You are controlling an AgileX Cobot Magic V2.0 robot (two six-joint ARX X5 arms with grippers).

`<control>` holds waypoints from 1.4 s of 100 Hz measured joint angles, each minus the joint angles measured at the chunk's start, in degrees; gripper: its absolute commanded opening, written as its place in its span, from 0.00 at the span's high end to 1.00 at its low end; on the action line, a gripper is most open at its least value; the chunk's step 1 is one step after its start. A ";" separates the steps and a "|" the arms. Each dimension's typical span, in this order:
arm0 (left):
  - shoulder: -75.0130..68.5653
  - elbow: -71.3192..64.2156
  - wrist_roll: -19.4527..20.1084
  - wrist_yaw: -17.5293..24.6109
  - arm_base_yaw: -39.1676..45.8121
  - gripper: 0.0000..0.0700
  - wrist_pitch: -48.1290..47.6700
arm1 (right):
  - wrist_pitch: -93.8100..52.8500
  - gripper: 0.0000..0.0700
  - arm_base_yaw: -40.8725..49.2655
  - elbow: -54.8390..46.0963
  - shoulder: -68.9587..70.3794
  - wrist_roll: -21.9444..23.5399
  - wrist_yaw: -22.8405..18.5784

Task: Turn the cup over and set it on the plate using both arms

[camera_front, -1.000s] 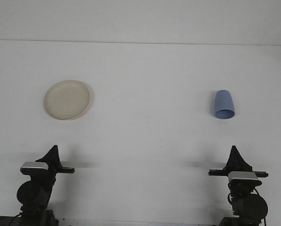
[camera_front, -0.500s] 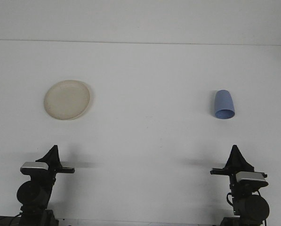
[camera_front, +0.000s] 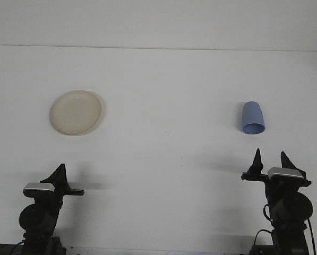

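A blue cup (camera_front: 252, 118) lies on its side on the white table at the right, its wide rim facing the front. A cream plate (camera_front: 75, 112) lies at the left. My right gripper (camera_front: 270, 160) is near the front right, below the cup and apart from it, with its two fingers spread open and nothing between them. My left gripper (camera_front: 58, 174) rests at the front left, below the plate, its fingers together in a single point.
The white table (camera_front: 163, 95) runs back to a pale wall at the top of the view. Both arm bases sit at the front edge, left and right.
My right gripper has risen a little toward the cup and its fingers have parted from a single point into two tips. The left arm, cup and plate have not moved.
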 measured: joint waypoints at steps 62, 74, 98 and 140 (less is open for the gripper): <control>0.00 0.00 -0.02 0.00 0.00 0.98 0.00 | 36.54 0.27 -6.86 0.00 45.55 -13.00 -0.48; 0.00 0.00 0.00 0.00 0.00 0.98 0.00 | 44.76 0.27 -8.74 0.44 53.44 -14.12 -1.42; 0.00 0.00 0.00 0.00 0.00 0.98 0.00 | 49.88 0.27 -11.98 10.12 67.89 -14.56 -6.03; 0.00 0.00 -0.02 -0.02 0.00 0.98 0.02 | 49.92 0.86 -11.96 18.49 77.02 -14.56 -10.36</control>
